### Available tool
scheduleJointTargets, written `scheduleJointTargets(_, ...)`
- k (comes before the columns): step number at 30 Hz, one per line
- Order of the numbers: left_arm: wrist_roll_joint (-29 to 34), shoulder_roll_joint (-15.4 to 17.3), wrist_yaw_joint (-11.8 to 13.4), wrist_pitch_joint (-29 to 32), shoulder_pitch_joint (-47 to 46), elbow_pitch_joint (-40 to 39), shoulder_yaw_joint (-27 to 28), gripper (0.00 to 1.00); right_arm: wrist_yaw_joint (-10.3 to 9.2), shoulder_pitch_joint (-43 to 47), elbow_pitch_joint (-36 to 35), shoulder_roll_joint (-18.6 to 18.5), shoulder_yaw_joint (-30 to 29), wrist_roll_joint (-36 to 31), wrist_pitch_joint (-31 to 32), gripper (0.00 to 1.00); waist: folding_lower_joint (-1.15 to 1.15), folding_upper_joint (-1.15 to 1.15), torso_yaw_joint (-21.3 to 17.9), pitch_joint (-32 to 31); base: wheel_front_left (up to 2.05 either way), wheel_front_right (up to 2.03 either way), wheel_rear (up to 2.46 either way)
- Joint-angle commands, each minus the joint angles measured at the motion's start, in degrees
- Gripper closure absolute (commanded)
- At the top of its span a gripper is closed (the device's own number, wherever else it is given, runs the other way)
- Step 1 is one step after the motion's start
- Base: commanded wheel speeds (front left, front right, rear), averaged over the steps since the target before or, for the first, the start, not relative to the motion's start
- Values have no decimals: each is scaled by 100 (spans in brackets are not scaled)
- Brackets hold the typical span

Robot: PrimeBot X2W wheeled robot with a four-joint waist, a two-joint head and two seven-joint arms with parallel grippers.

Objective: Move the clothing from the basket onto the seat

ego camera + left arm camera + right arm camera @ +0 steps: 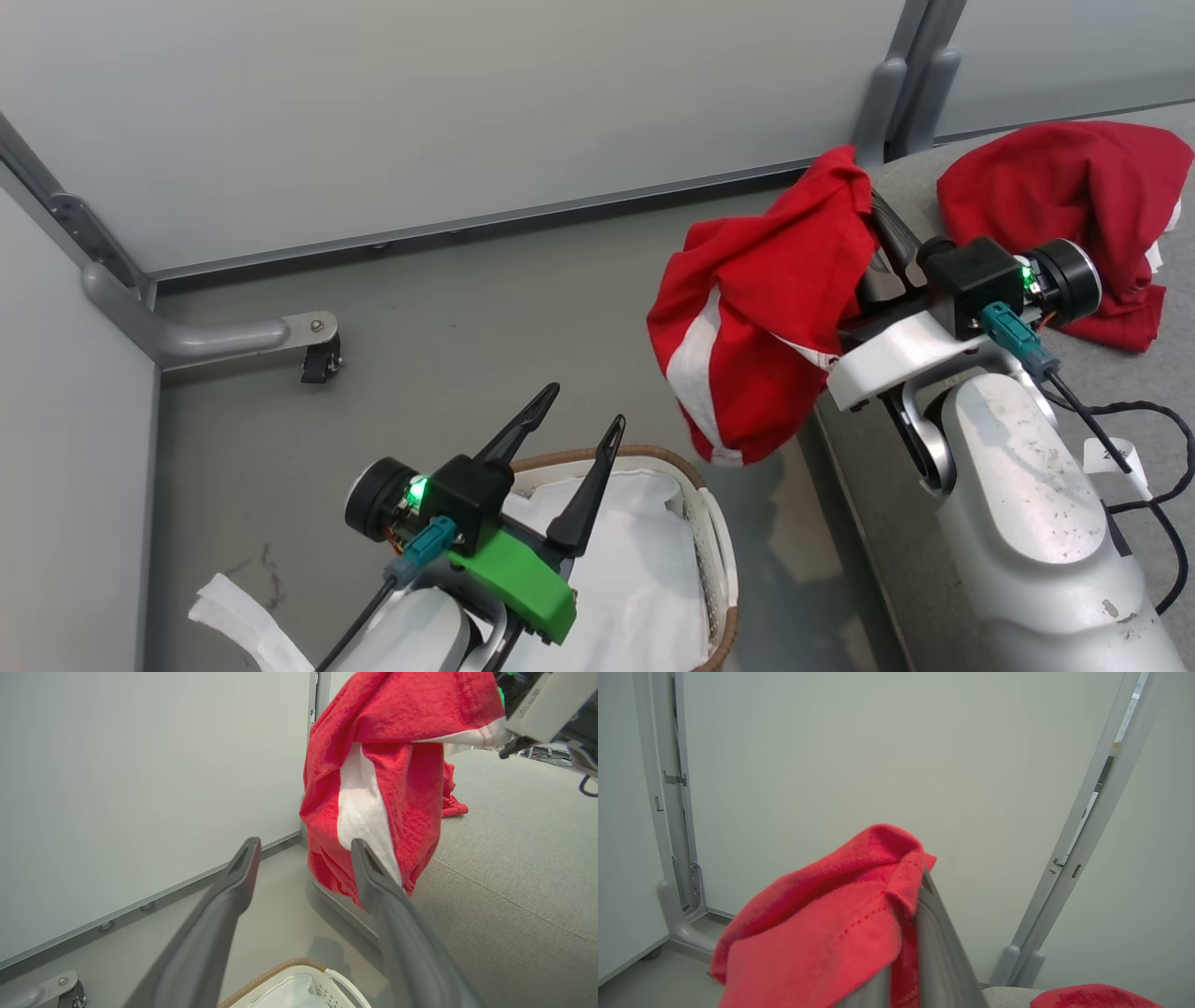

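Clothing is almost all moved, I'd say: this looks like the last drop-off.

Head view: the plain red garment is lying on the grey seat. The striped garment is draped over the right gripper and hangs past the seat's near edge, over the floor. The left gripper hovers above the basket, jaws apart and holding nothing. I can see just the white liner in the basket, but the left arm and the frame edge cut part of it off.

Left wrist view: the left gripper's fingers stand wide apart, with the striped garment dangling beyond them at the seat's corner.

Right wrist view: the right gripper has its jaws together, clamped on the striped garment. The cloth covers most of one finger, so the pinch itself is hard to make out. A bit of the plain red garment peeks in at the bottom right.

Next move, I reckon: swing the right arm further in over the cushion so the hanging part clears the edge, then let go. Released from here it could slide to the floor.
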Motion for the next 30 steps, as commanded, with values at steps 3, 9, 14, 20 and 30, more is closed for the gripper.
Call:
scheduleJointTargets(3,201,-127,-96,-5,234,61,235,0,-8,40,-28,-27,-42,-18,-13,100,0,0,-114,67,0,0,0)
scheduleJointTargets(9,465,-287,-191,-5,345,96,503,0,-8,-33,-68,-28,-114,-43,-12,100,0,0,-388,158,0,0,0)
scheduleJointTargets(14,616,-334,-228,-5,324,60,603,0,-8,-35,-100,-86,-201,-48,-13,100,0,0,-780,294,0,0,0)
scheduleJointTargets(20,679,-335,-234,-5,209,30,499,0,-8,79,-126,-193,-340,-98,-12,100,0,0,-1350,491,0,0,0)
scheduleJointTargets(30,556,-230,-235,-5,23,62,113,0,-8,125,-121,-300,-548,-110,-12,100,0,0,-1847,666,0,0,0)
